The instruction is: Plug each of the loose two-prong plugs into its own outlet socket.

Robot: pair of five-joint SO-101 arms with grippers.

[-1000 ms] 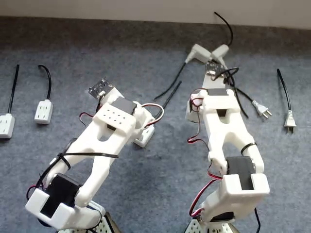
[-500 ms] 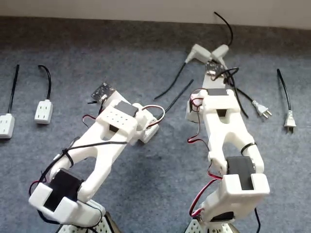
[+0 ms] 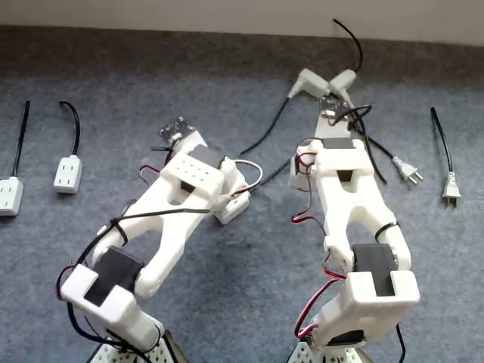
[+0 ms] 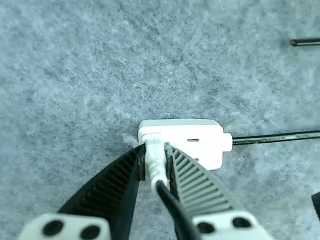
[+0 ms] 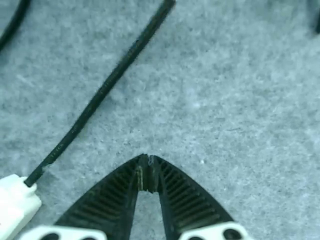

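Observation:
My left gripper [image 4: 155, 150] is shut on a white two-prong plug [image 4: 156, 167] with a black cord. The plug is pressed against a white outlet socket [image 4: 192, 142] lying on the grey carpet; its prongs are hidden. In the high view this socket [image 3: 234, 207] lies mid-table under the left arm's tip. My right gripper [image 5: 149, 166] is shut on nothing, just above the carpet beside that socket's black cord [image 5: 105, 90]. Two white plugs [image 3: 451, 189] lie loose at the right.
Two more white sockets [image 3: 68, 174] [image 3: 9, 195] lie at the far left. At the back two white connectors [image 3: 324, 82] cross each other. The right arm [image 3: 344, 181] stands close to the left arm's tip. Carpet at the front centre is bare.
The left arm has swung to the right with the plug, and the socket and its black cord have slid right toward the right arm. The right arm has kept still.

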